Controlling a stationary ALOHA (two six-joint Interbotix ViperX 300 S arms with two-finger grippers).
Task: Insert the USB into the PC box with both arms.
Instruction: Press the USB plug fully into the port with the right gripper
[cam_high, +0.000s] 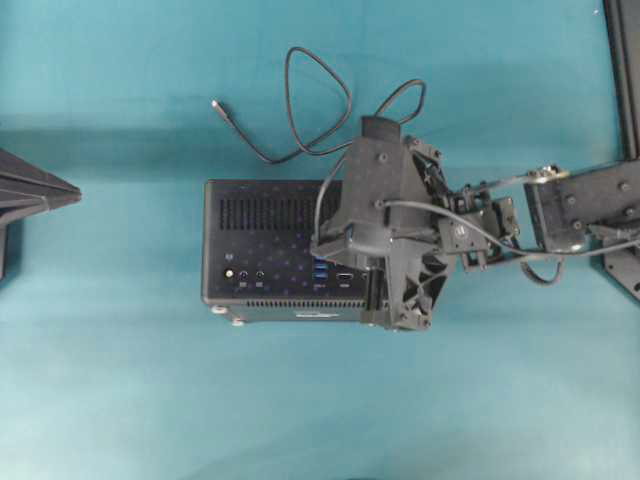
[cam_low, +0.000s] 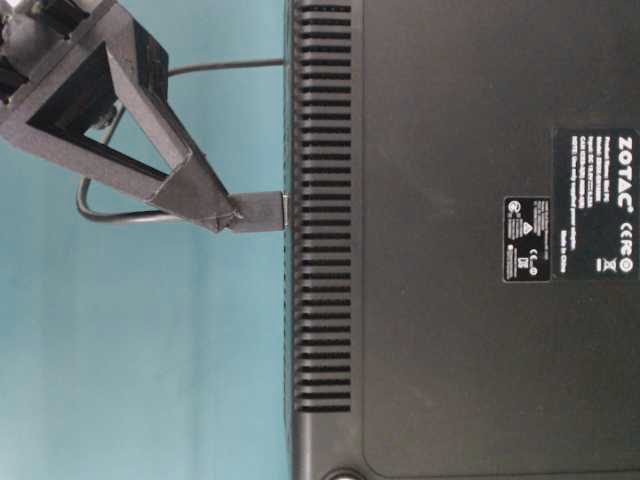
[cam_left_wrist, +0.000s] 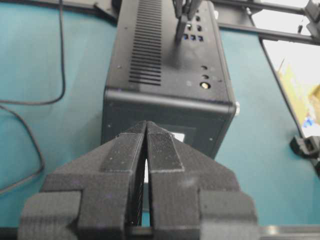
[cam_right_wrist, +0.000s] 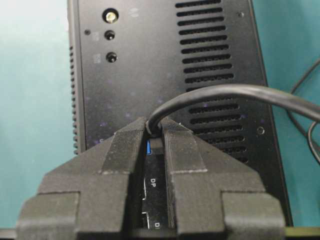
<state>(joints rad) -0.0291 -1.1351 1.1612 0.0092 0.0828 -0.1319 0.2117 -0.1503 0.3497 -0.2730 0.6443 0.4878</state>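
The PC box (cam_high: 260, 240) lies in the middle of the teal table with its port face up. My right gripper (cam_right_wrist: 154, 126) hangs over its right part, pointing down, shut on the USB plug (cam_low: 262, 209). The plug's tip meets the port face at the column of blue ports (cam_high: 320, 270). The black cable (cam_high: 320, 80) loops away behind the box and ends in a small free plug (cam_high: 214, 103). My left gripper (cam_left_wrist: 146, 126) is shut on nothing, a short way off the box's left end (cam_left_wrist: 165, 120).
A black frame post (cam_high: 625, 70) stands at the far right edge, and the right arm's links (cam_high: 580, 205) stretch in from there. The cable's loops (cam_left_wrist: 30, 102) lie on the teal cover beside the box. Frame rods (cam_left_wrist: 270, 32) run behind it.
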